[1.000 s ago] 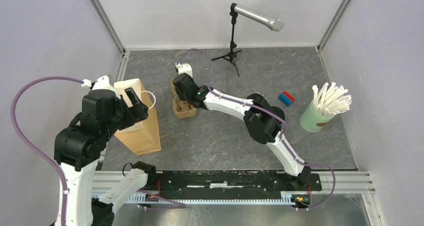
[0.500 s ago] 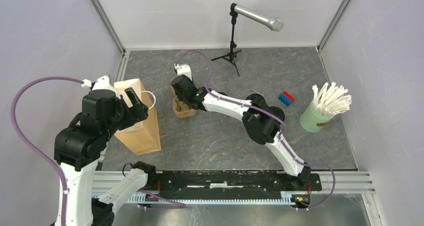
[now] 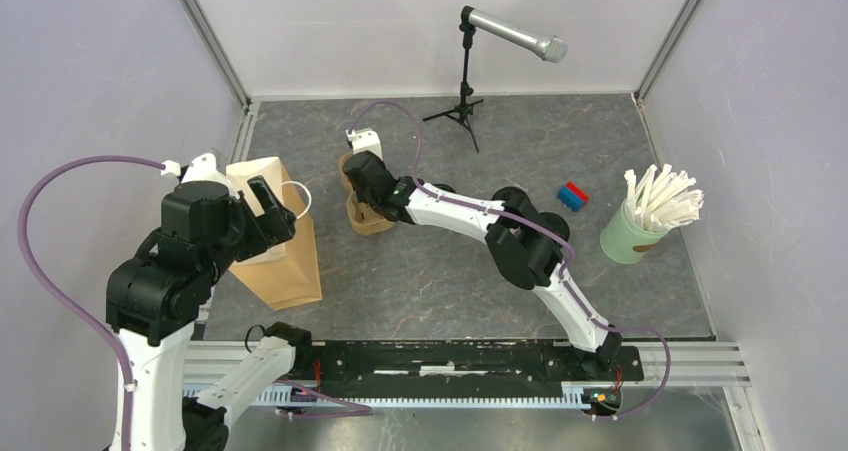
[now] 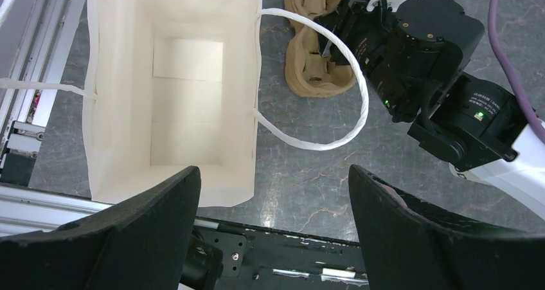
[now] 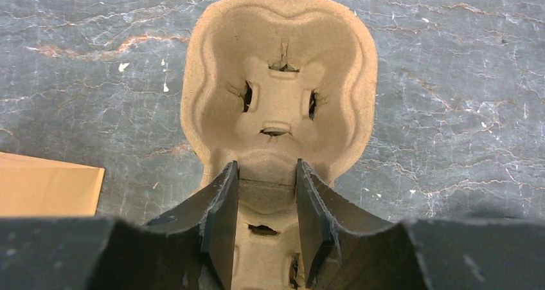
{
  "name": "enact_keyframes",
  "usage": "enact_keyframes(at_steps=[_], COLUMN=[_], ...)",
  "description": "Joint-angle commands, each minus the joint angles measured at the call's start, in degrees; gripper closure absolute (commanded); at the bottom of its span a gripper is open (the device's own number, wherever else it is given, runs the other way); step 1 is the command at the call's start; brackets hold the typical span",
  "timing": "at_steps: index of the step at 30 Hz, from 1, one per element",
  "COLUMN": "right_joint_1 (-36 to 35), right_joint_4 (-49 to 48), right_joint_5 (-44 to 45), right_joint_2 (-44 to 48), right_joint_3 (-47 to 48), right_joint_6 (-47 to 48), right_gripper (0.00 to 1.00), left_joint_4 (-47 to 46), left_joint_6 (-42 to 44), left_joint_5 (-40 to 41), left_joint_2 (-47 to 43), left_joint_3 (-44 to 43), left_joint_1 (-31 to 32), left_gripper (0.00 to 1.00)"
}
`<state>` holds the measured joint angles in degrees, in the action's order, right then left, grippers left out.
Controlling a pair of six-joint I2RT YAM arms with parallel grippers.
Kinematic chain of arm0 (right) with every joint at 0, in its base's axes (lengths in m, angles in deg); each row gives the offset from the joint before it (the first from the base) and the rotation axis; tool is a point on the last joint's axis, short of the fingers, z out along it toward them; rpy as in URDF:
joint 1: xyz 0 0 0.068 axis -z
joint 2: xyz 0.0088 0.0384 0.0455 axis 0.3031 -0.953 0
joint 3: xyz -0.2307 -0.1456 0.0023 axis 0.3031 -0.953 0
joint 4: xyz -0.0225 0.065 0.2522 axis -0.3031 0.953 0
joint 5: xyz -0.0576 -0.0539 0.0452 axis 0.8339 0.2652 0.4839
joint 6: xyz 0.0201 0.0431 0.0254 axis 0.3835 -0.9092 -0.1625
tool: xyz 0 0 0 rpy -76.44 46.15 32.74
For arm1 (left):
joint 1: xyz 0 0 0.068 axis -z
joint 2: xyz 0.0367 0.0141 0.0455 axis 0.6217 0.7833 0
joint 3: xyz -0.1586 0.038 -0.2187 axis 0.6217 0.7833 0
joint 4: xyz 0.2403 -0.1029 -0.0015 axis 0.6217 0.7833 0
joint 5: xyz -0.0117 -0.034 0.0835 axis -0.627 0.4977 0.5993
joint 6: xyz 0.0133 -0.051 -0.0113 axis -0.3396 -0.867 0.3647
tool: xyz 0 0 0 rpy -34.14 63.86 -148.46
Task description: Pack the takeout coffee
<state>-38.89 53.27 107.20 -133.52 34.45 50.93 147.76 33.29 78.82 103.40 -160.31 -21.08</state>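
The top view shows black-lidded coffee cups right of the carrier, partly hidden by the right arm. Two fingers of the right gripper (image 5: 267, 232) stand narrowly set and clamped on the middle ridge of the brown cup carrier (image 5: 276, 90), whose far pocket faces up. Just left of the carrier stands the open paper bag (image 4: 238, 78), and the left gripper (image 4: 273, 238) hangs above its mouth with jaws spread wide, holding nothing.
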Motion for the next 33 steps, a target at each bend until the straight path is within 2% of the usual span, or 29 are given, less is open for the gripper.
enact_keyframes(at_steps=[1, 8, 16, 33], right_joint_1=[0.1, 0.4, 0.8, 1.2], right_joint_4=[-7.2, -7.9, -1.2, 3.1], right_joint_5=[-0.9, -2.8, -1.5, -2.0], right_joint_2=[6.7, 7.6, 5.8, 4.8], right_joint_3=[-0.3, 0.4, 2.4, 3.3], right_joint_6=[1.9, 1.2, 0.2, 0.7], right_gripper=[0.63, 0.64, 0.62, 0.58], left_joint_4=[-1.2, -1.3, -1.3, -2.0], left_joint_6=[1.3, 1.4, 1.1, 0.8], left_joint_5=[-0.7, -0.8, -0.5, -0.6], left_joint_2=[0.0, 0.3, 0.6, 0.4], left_joint_3=[-0.6, -0.3, 0.3, 1.4], left_joint_1=[-0.2, -0.2, -0.2, -0.2], left_gripper=[0.09, 0.09, 0.08, 0.07])
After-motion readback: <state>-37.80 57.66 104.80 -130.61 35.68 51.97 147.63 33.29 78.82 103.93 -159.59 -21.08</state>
